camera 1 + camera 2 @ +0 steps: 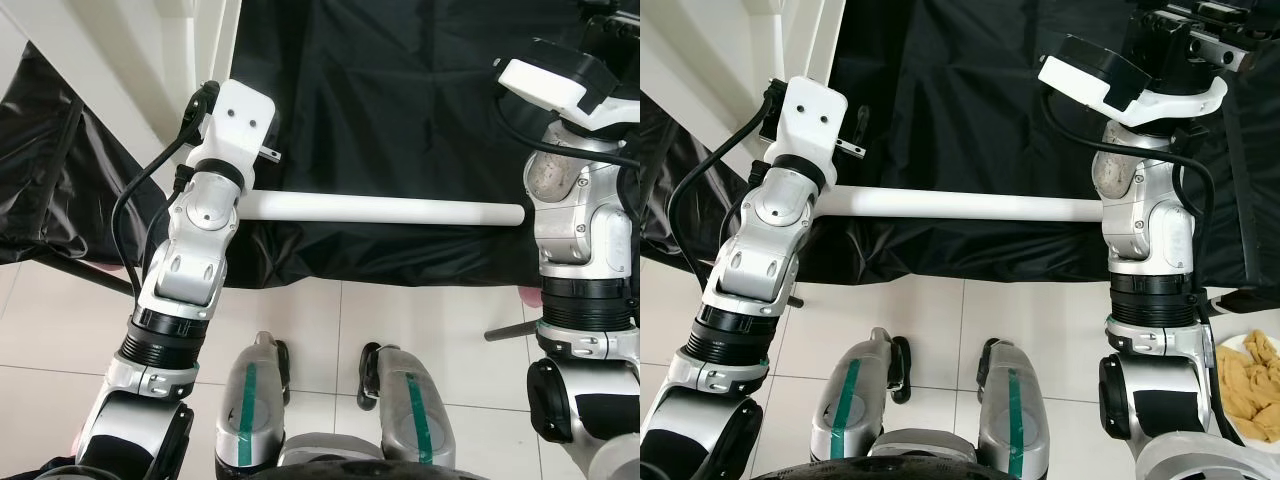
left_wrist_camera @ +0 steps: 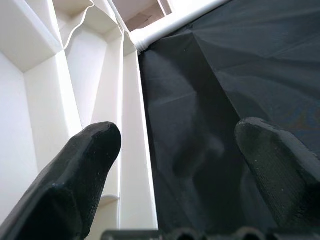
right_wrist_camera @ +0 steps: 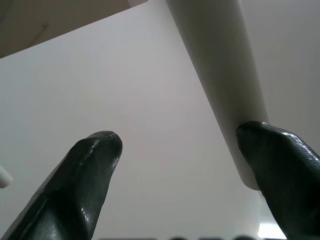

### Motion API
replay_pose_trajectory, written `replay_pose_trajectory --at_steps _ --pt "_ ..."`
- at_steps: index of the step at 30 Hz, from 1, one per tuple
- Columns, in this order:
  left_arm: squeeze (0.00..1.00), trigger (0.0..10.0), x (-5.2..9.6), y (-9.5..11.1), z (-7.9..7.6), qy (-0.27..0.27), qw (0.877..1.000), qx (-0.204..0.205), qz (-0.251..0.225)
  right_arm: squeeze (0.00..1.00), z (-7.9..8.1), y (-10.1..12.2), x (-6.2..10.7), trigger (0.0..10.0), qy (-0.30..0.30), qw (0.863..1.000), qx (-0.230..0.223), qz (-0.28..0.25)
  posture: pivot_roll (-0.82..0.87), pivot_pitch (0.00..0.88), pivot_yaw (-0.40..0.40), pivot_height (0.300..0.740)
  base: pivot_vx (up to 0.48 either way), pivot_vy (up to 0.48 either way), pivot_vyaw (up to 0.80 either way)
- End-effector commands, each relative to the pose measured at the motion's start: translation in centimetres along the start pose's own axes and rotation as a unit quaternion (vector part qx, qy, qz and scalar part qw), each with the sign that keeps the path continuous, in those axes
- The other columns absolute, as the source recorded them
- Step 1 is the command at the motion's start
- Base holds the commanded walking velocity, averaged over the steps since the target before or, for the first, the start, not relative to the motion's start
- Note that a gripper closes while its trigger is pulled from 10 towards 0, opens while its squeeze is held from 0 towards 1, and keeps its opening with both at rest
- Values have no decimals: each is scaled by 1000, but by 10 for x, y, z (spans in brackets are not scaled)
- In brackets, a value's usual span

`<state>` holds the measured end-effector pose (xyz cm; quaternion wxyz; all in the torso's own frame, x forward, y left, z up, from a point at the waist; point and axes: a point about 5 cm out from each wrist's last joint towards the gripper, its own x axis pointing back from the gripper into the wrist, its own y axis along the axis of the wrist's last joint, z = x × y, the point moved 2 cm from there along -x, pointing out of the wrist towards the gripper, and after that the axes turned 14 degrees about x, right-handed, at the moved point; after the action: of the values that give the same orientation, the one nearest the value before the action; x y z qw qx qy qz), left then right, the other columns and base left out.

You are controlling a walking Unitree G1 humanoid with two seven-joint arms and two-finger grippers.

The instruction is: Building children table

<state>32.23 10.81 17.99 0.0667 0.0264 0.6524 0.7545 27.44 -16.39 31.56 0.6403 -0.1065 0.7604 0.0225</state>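
Inventory for you, taken left to right. White frame piece (image 2: 75, 100), ribbed and upright, is standing at the left edge of the black sheet (image 1: 400, 110); you are seeing it close up in the left wrist view, beside dark folds of cloth. Left gripper (image 2: 177, 145) is hanging released, its two black fingers (image 2: 80, 170) spread wide and touching nothing, one over the white frame and one over the sheet. Left arm (image 1: 190, 250) is reaching forward over the sheet's near edge. White tube (image 1: 390, 210), the table leg, is lying across the black sheet near its front edge, running from behind the left wrist to just beside the right arm (image 1: 580, 230). Right gripper (image 3: 180, 165) is also standing released, fingers apart; one fingertip (image 3: 270, 145) is touching the side of a white cylinder (image 3: 220, 65), the other is hanging free. Pale cream floor tiles (image 1: 330, 320) are showing below the sheet, with the robot's two legs (image 1: 330, 410) between the arms. Plate of yellow pieces (image 1: 1250, 385) is sitting at the far right on the floor.
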Motion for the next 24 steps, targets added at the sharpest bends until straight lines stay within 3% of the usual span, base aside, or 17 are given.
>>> replay_pose_trajectory --at_steps 1,8,10,15,24 --pt "0 10000 2 2 8 38 999 -5 -10 0 -2 3 -6 10000 -11 1000 -6 -7 131 96 54 740 0 0 0" --pt "0 10000 2 2 8 40 999 -4 -11 0 -7 1 -16 10000 -47 999 4 -22 129 97 55 740 0 0 0" --pt "0 10000 2 2 8 39 999 -5 -11 0 0 3 -3 10000 -29 999 8 -32 128 101 58 740 0 0 0" --pt "0 10000 2 2 8 38 999 -6 -11 0 7 5 10 10000 -3 999 9 -37 128 102 65 740 0 0 0" --pt "0 10000 1 2 9 37 999 -11 -10 0 5 6 9 10000 -5 999 13 -34 125 100 74 740 0 0 0"
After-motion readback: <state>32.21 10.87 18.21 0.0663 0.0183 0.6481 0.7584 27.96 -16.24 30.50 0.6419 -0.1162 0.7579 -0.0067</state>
